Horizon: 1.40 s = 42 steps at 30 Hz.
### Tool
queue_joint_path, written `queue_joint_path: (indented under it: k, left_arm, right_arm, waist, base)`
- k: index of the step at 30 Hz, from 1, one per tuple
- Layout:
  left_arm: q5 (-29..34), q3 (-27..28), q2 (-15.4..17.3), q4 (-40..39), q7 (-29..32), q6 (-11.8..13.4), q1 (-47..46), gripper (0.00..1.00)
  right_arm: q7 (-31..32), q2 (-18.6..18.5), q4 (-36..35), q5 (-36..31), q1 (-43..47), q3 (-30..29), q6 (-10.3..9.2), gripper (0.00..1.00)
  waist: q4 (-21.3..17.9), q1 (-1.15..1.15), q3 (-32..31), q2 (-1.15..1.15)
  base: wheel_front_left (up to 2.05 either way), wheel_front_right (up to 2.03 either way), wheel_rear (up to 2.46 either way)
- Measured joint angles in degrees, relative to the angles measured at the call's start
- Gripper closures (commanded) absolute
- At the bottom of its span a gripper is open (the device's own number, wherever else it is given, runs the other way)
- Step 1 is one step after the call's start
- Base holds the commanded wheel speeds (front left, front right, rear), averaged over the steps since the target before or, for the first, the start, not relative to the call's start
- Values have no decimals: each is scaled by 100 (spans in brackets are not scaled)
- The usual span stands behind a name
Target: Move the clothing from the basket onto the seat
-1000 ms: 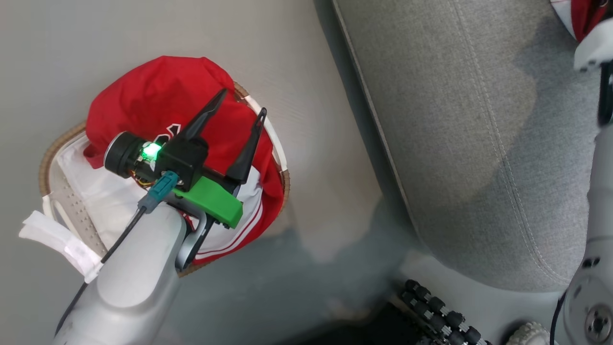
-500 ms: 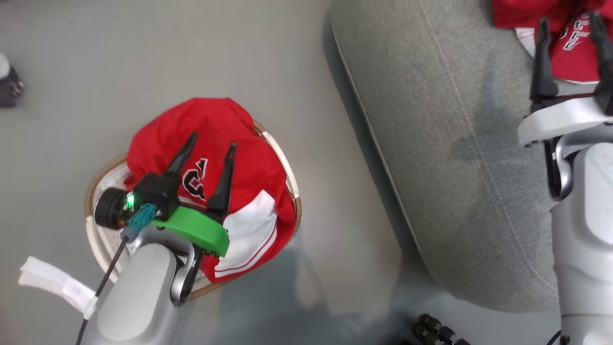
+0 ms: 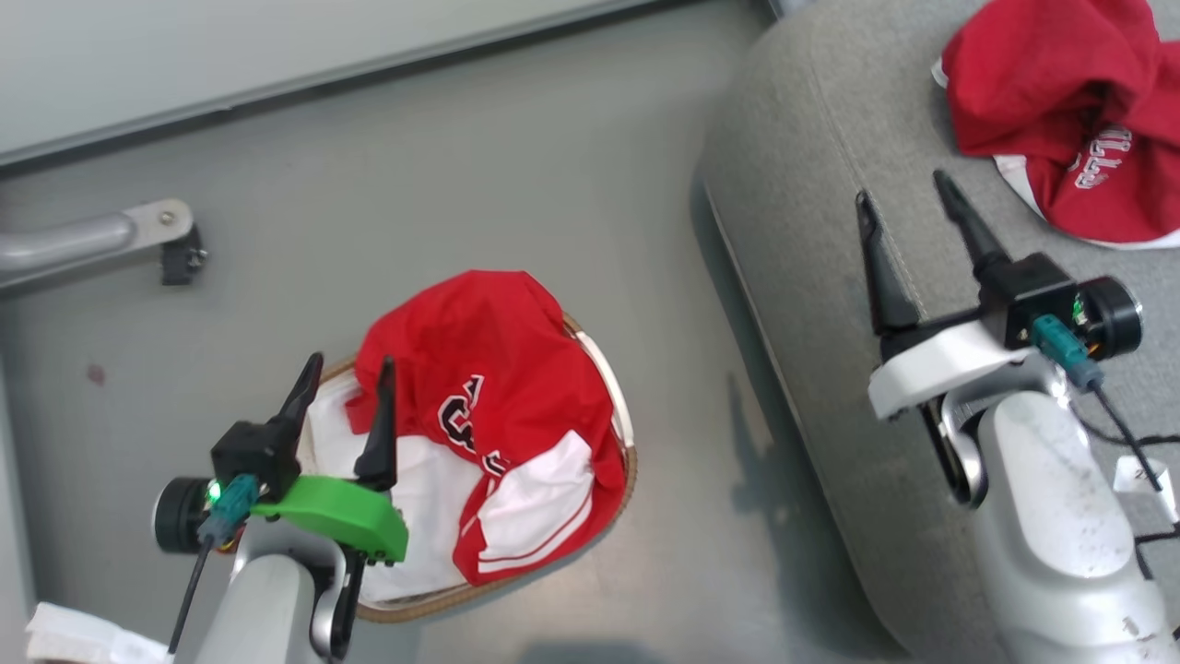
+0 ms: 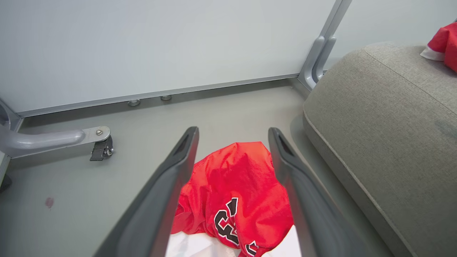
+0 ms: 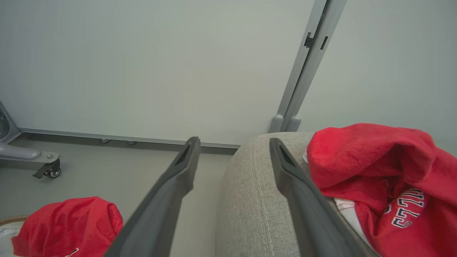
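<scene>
One red jersey [image 3: 489, 369] lay heaped in the basket [image 3: 415, 611] at seven o'clock; a second jersey [image 3: 1051, 120] lay on the grey seat [image 3: 811, 212] at two. The left gripper [image 3: 350, 361] hung spread, empty, over the basket, the right gripper [image 3: 903, 184] likewise above the seat.

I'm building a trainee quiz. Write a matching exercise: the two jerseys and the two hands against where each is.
1 red fabric jersey with black lettering
2 red fabric jersey with white lettering
3 left hand
4 right hand

A open over the large grey woven-fabric seat
B heaped in the brown-rimmed woven basket
C open over the basket
D crumpled on the seat

Pairs: 1-B, 2-D, 3-C, 4-A
</scene>
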Motion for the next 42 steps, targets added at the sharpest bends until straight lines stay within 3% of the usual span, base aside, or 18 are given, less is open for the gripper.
queue_joint_path:
  k: [14,33,42]
  left_arm:
    - [360,829,-229,-66,0,0,630,0]
    - [497,942,-301,-212,0,0,1663,0]
    - [356,825,-313,-187,0,0,1765,0]
  right_arm:
    - [0,102,148,532,778,403,0,0]
    - [0,109,267,720,1823,569,0,0]
    - [0,107,137,720,1857,526,-1,0]
  waist:
    - [611,0,-844,0]
    - [867,0,-1861,0]
    - [847,0,-1772,0]
  base:
    - [0,0,0]
    - [0,0,0]
    - [0,0,0]
